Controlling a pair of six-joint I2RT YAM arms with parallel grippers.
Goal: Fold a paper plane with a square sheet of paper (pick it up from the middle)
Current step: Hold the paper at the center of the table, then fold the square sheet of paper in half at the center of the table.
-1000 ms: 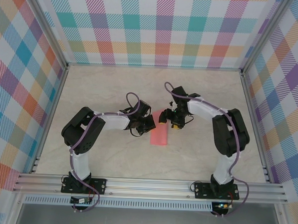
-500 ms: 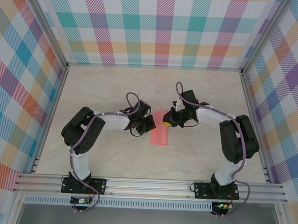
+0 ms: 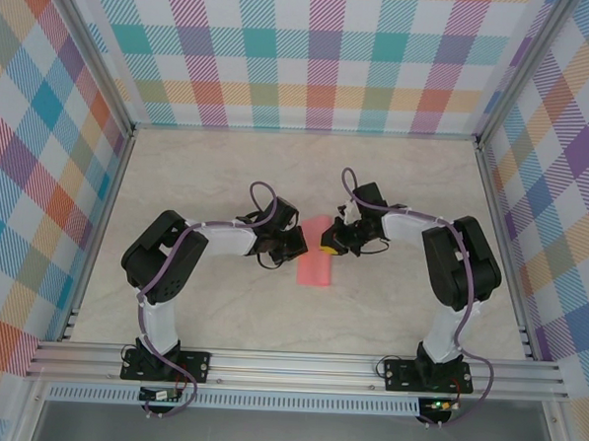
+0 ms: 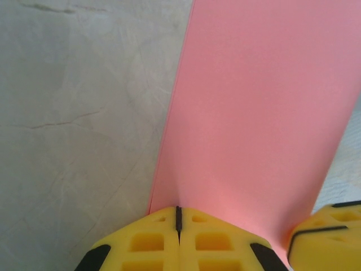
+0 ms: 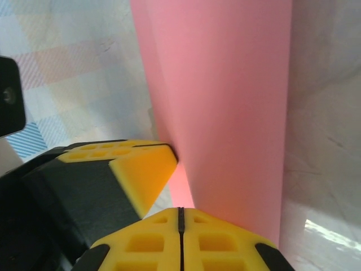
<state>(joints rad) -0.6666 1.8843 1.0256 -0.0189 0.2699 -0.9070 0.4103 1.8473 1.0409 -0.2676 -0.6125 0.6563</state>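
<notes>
Once the right gripper (image 3: 329,247), open a second earlier, had shut and moved in against the paper (image 3: 315,269) opposite the left gripper (image 3: 295,246), already clenched on it, both pressed on the folded strip at the middle of the table (image 3: 228,177), seemingly ready for the next crease.

Bright, even light; the square sheet of paper (image 4: 254,113) casts a faint, soft-edged shadow.

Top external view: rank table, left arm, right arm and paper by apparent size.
1. table, by far the largest
2. left arm and right arm: they look about alike, so not ranked against each other
3. paper, the smallest
</notes>
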